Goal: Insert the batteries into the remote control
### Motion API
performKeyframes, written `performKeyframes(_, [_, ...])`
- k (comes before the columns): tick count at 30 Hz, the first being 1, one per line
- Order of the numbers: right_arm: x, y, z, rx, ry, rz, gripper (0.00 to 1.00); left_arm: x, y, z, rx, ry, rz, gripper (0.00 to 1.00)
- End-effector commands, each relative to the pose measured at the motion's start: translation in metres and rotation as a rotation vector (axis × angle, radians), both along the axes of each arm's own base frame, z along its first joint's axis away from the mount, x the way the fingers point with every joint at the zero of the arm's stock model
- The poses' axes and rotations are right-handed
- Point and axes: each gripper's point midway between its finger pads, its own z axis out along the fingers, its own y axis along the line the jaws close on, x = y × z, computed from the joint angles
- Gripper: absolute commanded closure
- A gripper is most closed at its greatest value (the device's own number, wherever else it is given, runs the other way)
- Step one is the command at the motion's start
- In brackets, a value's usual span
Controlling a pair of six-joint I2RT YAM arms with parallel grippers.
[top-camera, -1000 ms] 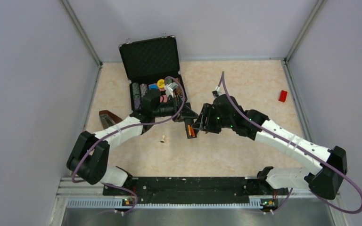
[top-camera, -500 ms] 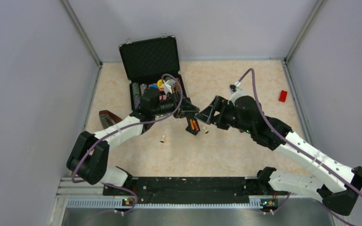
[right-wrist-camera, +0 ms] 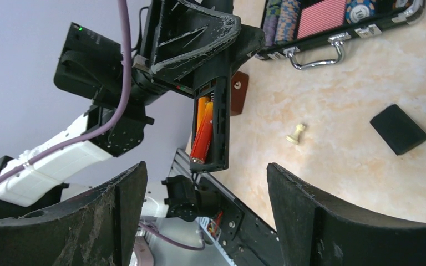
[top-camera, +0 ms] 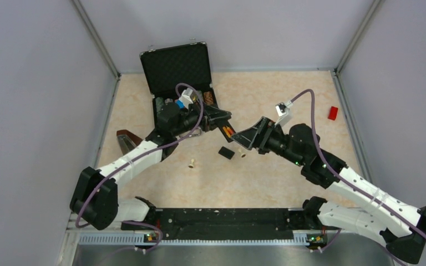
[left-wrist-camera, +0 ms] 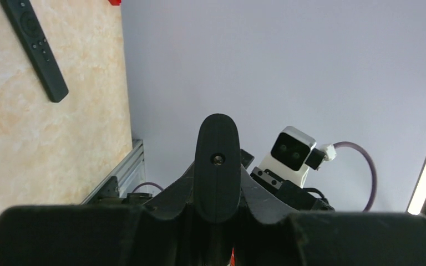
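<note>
Left gripper [top-camera: 215, 117], clamped tight on the remote [right-wrist-camera: 220, 122], holds it aloft with both batteries [right-wrist-camera: 202, 130] seated in the open bay, straight ahead of the right gripper [right-wrist-camera: 205, 169], whose fingers stand spread and empty. The cover [right-wrist-camera: 399, 128] lies on the table [right-wrist-camera: 338, 83] below, near those fingertips. Pinching the cover by its edges and keeping it level looks wisest before it is slid on.

The number 10 is legible on a blue poker chip, but no text or number on the batteries [right-wrist-camera: 202, 131] or remote control [right-wrist-camera: 222, 127]

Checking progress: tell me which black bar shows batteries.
The remote control in the left gripper: orange batteries fill its open back. The other bar lies on the table.
</note>
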Motion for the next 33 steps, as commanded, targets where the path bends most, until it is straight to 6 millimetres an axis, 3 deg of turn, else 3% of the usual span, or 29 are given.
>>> performKeyframes(1, [0.002, -0.003, 0.037, 0.155, -0.059, -0.024, 0.22, -0.002, 0.004, 0.049, -0.125, -0.069, 0.037, 1.00])
performKeyframes(7, [0.000, -0.002, 0.052, 0.281, -0.057, -0.027, 0.22, -0.005, 0.006, 0.062, -0.150, -0.077, 0.059, 1.00])
performKeyframes(14, [0.005, -0.005, 0.049, 0.312, -0.040, -0.062, 0.24, -0.006, 0.010, 0.072, -0.173, -0.084, 0.077, 1.00])
performKeyframes(33, [0.009, -0.005, 0.043, 0.367, -0.008, -0.086, 0.44, -0.014, 0.006, 0.072, -0.197, -0.066, 0.047, 1.00])
